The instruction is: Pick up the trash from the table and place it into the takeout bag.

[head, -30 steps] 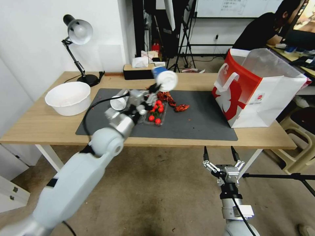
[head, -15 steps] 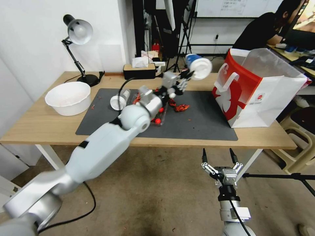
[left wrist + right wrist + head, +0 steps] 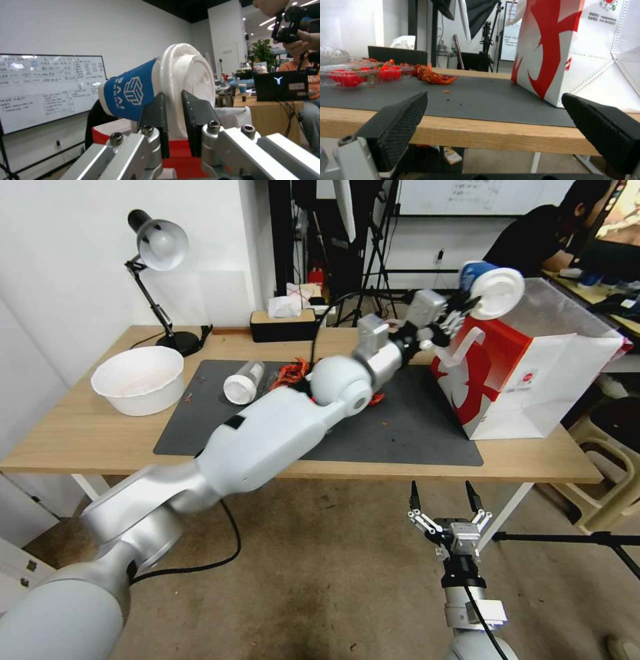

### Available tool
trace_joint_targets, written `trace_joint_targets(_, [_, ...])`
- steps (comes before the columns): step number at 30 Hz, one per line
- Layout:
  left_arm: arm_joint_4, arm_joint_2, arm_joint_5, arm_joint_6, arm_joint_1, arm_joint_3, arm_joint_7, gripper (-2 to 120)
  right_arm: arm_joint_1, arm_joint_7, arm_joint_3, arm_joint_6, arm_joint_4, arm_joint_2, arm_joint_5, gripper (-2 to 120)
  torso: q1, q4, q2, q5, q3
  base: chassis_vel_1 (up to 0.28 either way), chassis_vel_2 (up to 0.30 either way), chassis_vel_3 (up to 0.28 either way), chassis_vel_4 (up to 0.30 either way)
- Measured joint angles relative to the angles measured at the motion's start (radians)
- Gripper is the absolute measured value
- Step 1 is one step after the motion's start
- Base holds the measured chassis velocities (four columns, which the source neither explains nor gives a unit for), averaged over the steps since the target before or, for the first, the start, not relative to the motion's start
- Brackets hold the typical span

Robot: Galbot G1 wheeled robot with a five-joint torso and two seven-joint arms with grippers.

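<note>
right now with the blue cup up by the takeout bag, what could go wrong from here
The left gripper pinches the blue cup only at its white lid rim, cup on its side, so it may slip or the lid may pop off. The cup hangs over the takeout bag near its edge; released here it might strike the rim and tip out. The arm stretches over the tomato box and could brush it.

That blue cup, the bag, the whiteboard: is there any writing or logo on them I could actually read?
Blue cup, held in the left pincer: a white geometric logo and white letters reading BAAI.
Bag: a small round red logo with lines of tiny print, too small to read.
Whiteboard: handwritten rows, too blurred to read.
Laptop: a pale Y-shaped emblem and a blank-looking sticker, no words.
</note>
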State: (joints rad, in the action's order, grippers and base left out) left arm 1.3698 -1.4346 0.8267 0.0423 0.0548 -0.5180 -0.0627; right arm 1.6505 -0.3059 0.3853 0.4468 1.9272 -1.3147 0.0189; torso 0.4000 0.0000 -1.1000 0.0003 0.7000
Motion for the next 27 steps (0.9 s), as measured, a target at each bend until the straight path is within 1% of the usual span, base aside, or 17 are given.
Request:
trace_joint_targets(3, [-0.051,-0.037,0.011,0.002,-0.022,-0.011,0.0,10,-0.003,0.0,0.0,0.0,-0.003,-0.003,0.0,100,0.0,0.0001,0.0,-0.0001,0.0,0.0,0.0,0.0,0.0])
trace_joint_targets(4, [-0.051,-0.037,0.011,0.002,-0.022,-0.011,0.0,10,-0.003,0.0,0.0,0.0,-0.003,-0.003,0.0,100,0.0,0.0001,0.0,-0.0001,0.0,0.0,0.0,0.0,0.0])
trace_joint_targets(7, [-0.092,-0.069,0.023,0.002,-0.045,-0.024,0.001,10,-0.007,0.0,-0.001,0.0,-0.007,-0.003,0.0,100,0.0,0.0002,0.0,-0.0002,0.0,0.0,0.0,0.0,0.0])
trace_joint_targets(8, [-0.092,-0.069,0.023,0.002,-0.045,-0.024,0.001,10,-0.007,0.0,-0.001,0.0,-0.007,-0.003,0.0,100,0.0,0.0002,0.0,-0.0002,0.0,0.0,0.0,0.0,0.0])
trace_joint_targets(11, [-0.137,-0.097,0.029,0.002,-0.062,-0.044,0.003,10,-0.007,0.0,-0.001,0.0,-0.007,-0.003,0.0,100,0.0,0.0001,0.0,-0.0001,0.0,0.0,0.0,0.0,0.0])
trace_joint_targets(12, [-0.137,-0.097,0.029,0.002,-0.062,-0.044,0.003,10,-0.007,0.0,-0.001,0.0,-0.007,-0.003,0.0,100,0.0,0.0001,0.0,-0.0001,0.0,0.0,0.0,0.0,0.0])
trace_joint_targets(16, [-0.201,-0.144,0.033,0.004,-0.074,-0.066,0.003,10,-0.005,-0.001,-0.001,0.0,-0.006,-0.004,0.0,100,0.0,0.0,0.0,-0.0001,0.0,0.0,0.0,0.0,0.0])
trace_joint_targets(22, [-0.24,-0.173,0.033,0.008,-0.079,-0.079,0.001,10,-0.001,-0.002,0.0,0.003,-0.004,-0.007,0.001,100,0.0,0.0,0.0,-0.0001,0.0,0.0,0.0,0.0,0.0])
trace_joint_targets(26, [-0.242,-0.175,0.03,0.008,-0.08,-0.084,0.001,10,-0.003,-0.002,0.0,0.005,-0.005,-0.008,0.001,100,0.0,0.0,0.0,-0.0002,0.0,0.0,0.0,0.0,0.0])
trace_joint_targets(27, [-0.242,-0.175,0.029,0.007,-0.08,-0.084,0.002,13,-0.003,-0.002,0.0,0.005,-0.005,-0.009,0.001,100,0.0,0.0001,0.0,-0.0002,0.0,0.0,0.0,0.0,0.0])
